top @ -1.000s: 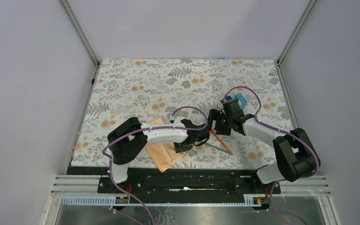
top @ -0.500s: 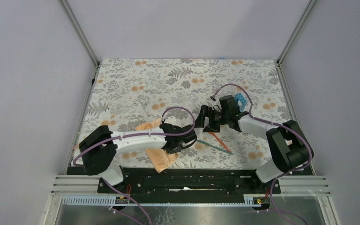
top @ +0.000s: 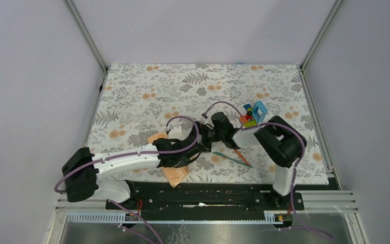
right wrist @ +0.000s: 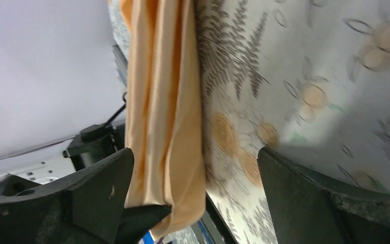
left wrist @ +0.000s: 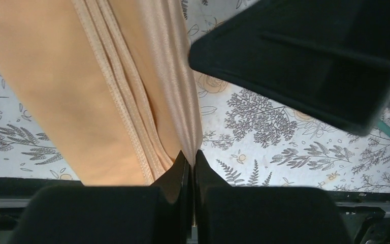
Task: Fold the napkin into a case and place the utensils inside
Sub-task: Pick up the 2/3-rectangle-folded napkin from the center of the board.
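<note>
The peach-orange napkin (top: 174, 174) lies folded on the floral mat near the front edge, mostly under my left arm. My left gripper (left wrist: 192, 154) is shut on a raised fold of the napkin (left wrist: 81, 91), pinching its upper layer. My right gripper (right wrist: 195, 152) stands open and low over the mat, close to the left one, with the napkin (right wrist: 162, 122) hanging between its fingers, one of which (left wrist: 310, 61) shows in the left wrist view. The utensils lie just to the right: an orange one (top: 239, 154) and a teal one (top: 232, 158). In the top view the grippers meet near the left gripper (top: 189, 150).
A cluster of multicoloured toy blocks (top: 251, 116) sits behind the right arm's elbow. The floral mat (top: 147, 91) covers the table. The black base rail (top: 198, 193) runs along the front edge, close to the napkin.
My left gripper has shut on the napkin's fold and its arm has swung leftward. The right gripper has opened fully and moved left from above the utensils to the napkin.
</note>
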Controlling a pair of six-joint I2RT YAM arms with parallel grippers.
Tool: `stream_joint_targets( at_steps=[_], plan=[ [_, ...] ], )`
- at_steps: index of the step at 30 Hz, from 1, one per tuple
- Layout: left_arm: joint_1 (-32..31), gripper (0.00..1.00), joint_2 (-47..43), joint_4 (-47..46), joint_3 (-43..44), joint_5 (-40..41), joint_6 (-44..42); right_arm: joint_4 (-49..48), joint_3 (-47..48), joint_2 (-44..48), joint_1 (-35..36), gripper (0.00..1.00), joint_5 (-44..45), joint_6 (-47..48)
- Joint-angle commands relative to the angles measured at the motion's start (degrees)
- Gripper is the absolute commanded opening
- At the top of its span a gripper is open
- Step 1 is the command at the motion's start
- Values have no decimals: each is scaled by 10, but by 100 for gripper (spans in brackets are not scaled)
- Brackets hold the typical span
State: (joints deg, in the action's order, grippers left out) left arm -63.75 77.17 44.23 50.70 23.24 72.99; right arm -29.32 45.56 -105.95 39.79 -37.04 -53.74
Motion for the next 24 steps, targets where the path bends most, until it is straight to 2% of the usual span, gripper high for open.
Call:
stream_joint_targets(
  at_steps=[1, 6, 11, 15, 20, 24],
  plan=[
    [2, 0, -37, -13, -23, 13, -13, -135, 31, -51, 16, 100, 7, -73],
    [2, 0, -61, -14, -34, 14, -18, -150, 63, -93, 23, 100, 14, -86],
    [2, 0, -67, -11, -34, 19, -31, -153, 97, -123, 29, 94, 25, -89],
    [2, 0, -65, -10, -40, 14, -29, -134, 133, -143, 29, 85, 34, -76],
    [2, 0, -68, -10, -46, 11, -26, -132, 172, -172, 29, 67, 31, -73],
    [2, 0, -68, -12, -49, 10, -25, -110, 193, -186, 29, 62, 36, -56]
  ],
)
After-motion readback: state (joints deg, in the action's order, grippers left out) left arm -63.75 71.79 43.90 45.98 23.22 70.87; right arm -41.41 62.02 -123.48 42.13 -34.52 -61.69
